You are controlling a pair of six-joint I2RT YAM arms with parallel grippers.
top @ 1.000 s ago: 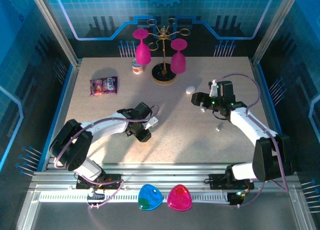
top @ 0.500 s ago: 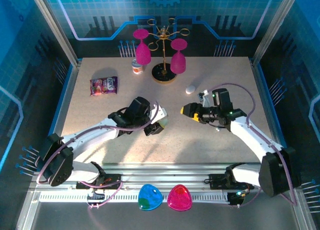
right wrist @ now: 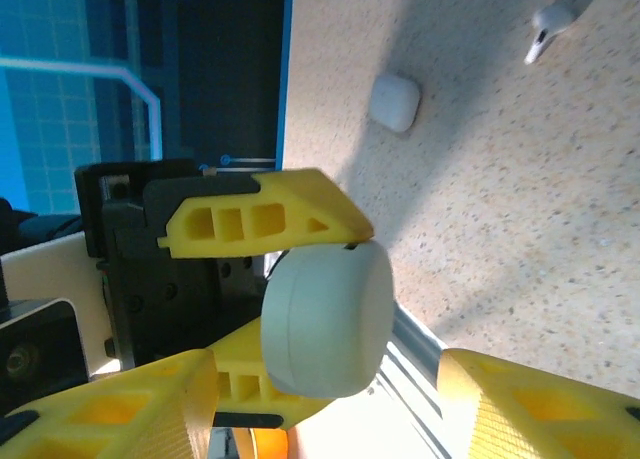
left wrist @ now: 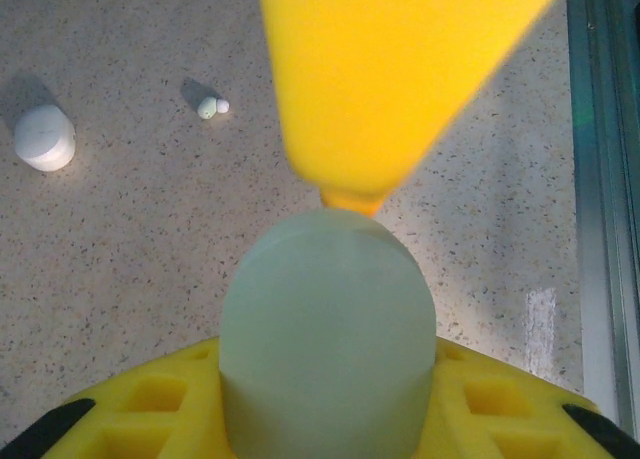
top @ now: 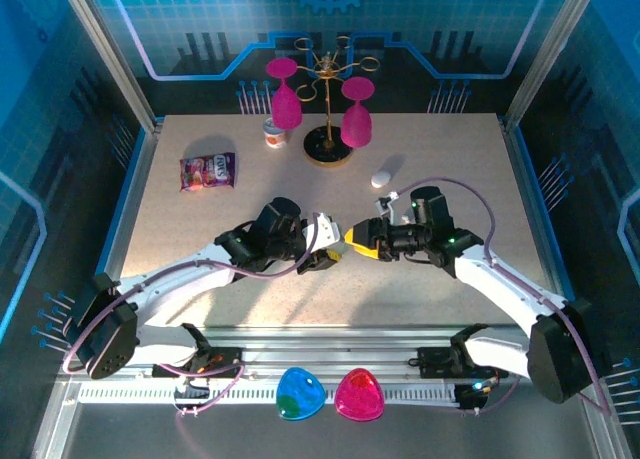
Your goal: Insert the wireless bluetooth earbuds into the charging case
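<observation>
My left gripper [top: 322, 245] is shut on the pale mint charging case [left wrist: 328, 329], which is held above the middle of the table with its lid shut. In the right wrist view the charging case [right wrist: 325, 319] sits between the left gripper's yellow fingers [right wrist: 262, 217]. My right gripper [right wrist: 320, 419] is open, its fingers standing on either side of the case with a gap on the right side. From above, the right gripper [top: 358, 241] meets the left one tip to tip. One white earbud [left wrist: 212, 106] lies on the table; the right wrist view shows the earbud [right wrist: 548, 24] too.
A small white case [top: 380, 179] lies on the table behind the grippers. A gold glass rack [top: 328, 144] with pink glasses [top: 356, 125], a small cup [top: 274, 134] and a snack packet [top: 208, 170] are at the back. The metal rail [top: 320, 339] runs along the near edge.
Both arms have swung inward and now meet at the table's middle. The left one carried the case to the right. The right jaws have narrowed around it.
</observation>
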